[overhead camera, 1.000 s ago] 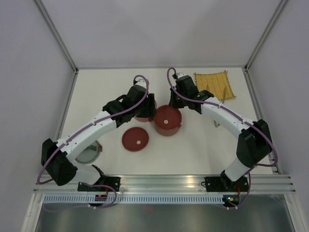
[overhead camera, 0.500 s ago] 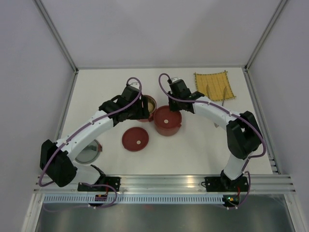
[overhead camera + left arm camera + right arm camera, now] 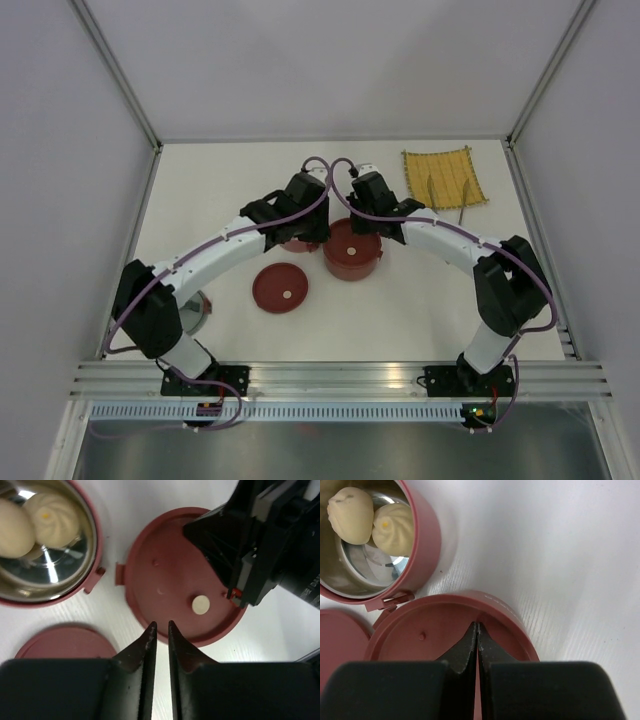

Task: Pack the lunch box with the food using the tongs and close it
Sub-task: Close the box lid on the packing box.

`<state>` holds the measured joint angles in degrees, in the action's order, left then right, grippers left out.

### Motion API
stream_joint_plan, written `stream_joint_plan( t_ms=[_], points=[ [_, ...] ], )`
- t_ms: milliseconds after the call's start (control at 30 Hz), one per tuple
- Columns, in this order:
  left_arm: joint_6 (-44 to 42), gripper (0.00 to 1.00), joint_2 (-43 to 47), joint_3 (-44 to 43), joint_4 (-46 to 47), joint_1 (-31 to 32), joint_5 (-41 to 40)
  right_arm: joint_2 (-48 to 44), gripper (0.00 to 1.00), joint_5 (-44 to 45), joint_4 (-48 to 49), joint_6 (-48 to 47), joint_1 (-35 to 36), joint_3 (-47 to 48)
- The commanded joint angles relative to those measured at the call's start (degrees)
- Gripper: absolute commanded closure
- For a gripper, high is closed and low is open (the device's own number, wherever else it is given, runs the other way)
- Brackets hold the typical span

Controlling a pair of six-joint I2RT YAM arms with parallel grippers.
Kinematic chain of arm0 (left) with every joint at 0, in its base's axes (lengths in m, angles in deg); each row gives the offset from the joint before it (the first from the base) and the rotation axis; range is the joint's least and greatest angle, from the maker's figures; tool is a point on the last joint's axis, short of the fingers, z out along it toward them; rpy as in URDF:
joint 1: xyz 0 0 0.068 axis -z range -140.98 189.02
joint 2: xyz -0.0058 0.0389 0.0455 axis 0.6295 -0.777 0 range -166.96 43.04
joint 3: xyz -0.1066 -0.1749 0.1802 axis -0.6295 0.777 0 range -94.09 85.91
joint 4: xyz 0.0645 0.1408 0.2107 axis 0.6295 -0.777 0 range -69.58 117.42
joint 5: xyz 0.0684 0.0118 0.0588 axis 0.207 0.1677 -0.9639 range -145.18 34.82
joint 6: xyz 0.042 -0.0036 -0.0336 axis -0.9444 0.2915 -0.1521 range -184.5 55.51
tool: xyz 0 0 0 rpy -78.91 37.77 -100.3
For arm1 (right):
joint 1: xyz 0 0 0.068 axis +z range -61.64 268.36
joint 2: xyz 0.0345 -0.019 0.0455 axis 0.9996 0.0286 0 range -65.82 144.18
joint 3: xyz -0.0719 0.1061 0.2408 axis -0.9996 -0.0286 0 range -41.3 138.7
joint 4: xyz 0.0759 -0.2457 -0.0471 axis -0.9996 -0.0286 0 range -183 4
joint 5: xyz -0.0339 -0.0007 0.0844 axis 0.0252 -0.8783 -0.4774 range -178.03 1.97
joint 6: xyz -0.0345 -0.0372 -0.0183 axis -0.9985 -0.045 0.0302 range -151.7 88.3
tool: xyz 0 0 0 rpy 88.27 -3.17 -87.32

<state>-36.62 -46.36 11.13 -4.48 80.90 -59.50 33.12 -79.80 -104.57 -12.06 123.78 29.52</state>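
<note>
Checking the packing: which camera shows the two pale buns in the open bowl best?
The right wrist view: both buns sit whole inside the open bowl. The left wrist view crops one at the frame edge. In the top view the left arm covers them.

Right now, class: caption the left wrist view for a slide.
Left gripper over the lidded red bowl, beside an open bowl holding two pale buns.

A white surface (image 3: 400,310) carries a lidded red bowl (image 3: 352,255) just beside an open red bowl (image 3: 422,545), a loose red lid (image 3: 280,288) nearer, and a yellow woven mat (image 3: 443,178) at the far right corner
</note>
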Motion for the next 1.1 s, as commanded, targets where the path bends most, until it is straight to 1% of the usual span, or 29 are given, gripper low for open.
stream_joint_plan(
  t_ms=[0, 33, 100, 133, 233, 300, 467, 700, 867, 900, 1000, 1033, 1067],
  points=[
    [-2.3, 0.82, -2.78, -1.07, 6.67, 2.14, 2.74, 2.14, 0.97, 1.35, -12.9, 1.45, 0.26, -6.04],
    [-2.39, 0.86, -3.84, -0.89, 6.94, 3.28, 2.13, 1.96, 0.97, 1.44, -12.72, 1.98, 0.26, -6.4],
    [-1.95, 0.9, -6.2, -0.02, 6.68, 3.81, 0.98, 1.7, 0.98, 1.26, -12.55, 2.51, 0.26, -6.93],
    [-0.91, 0.94, -6.83, 0.34, 6.59, 3.99, 0.72, 1.61, 0.97, 1.09, -12.55, 2.6, 0.26, -7.1],
    [1.47, 0.98, -8.06, 2.71, 5.89, 4.34, -1.56, 1.61, 0.98, 0.82, -12.37, 3.04, 0.26, -7.46],
    [2.18, 0.98, -8.85, 4.37, 4.92, 4.52, -3.41, 1.7, 0.98, 0.82, -12.63, 3.3, 0.18, -7.46],
    [4.72, 0.98, -14.56, 5.7, 1.67, 6.8, -5.61, 2.05, 0.98, 0.12, -13.07, 3.83, 0.18, -7.2],
    [11.13, 0.98, -17.56, 9.91, 2.46, 6.89, -3.07, 1.17, 0.98, 0.47, -13.78, 4.53, 0.26, -8.07],
    [12.9, 0.98, -15.37, 15.71, 3.51, 6.71, -1.14, 1.26, 0.99, 0.82, -13.95, 4.97, 0.26, -9.74],
    [13.08, 0.98, -13.62, 16.5, 3.86, 6.71, -0.52, 1.17, 0.99, 1.17, -13.78, 4.97, 0.18, -10.44],
    [13.08, 0.98, -10.97, 20.11, 8.07, 7.06, 4.48, 1.52, 0.99, 1.09, -11.41, 4.27, -0.08, -11.32],
    [13.08, 0.98, -10.97, 20.46, 8.95, 8.02, 7.1, 2.48, 0.99, 0.83, -10.88, 4.01, -0.26, -11.06],
    [12.99, 0.98, -11.23, 19.6, 9.13, 8.99, 7.22, 3.19, 0.99, 0.48, -10.27, 2.96, -0.44, -9.84]
  ],
)
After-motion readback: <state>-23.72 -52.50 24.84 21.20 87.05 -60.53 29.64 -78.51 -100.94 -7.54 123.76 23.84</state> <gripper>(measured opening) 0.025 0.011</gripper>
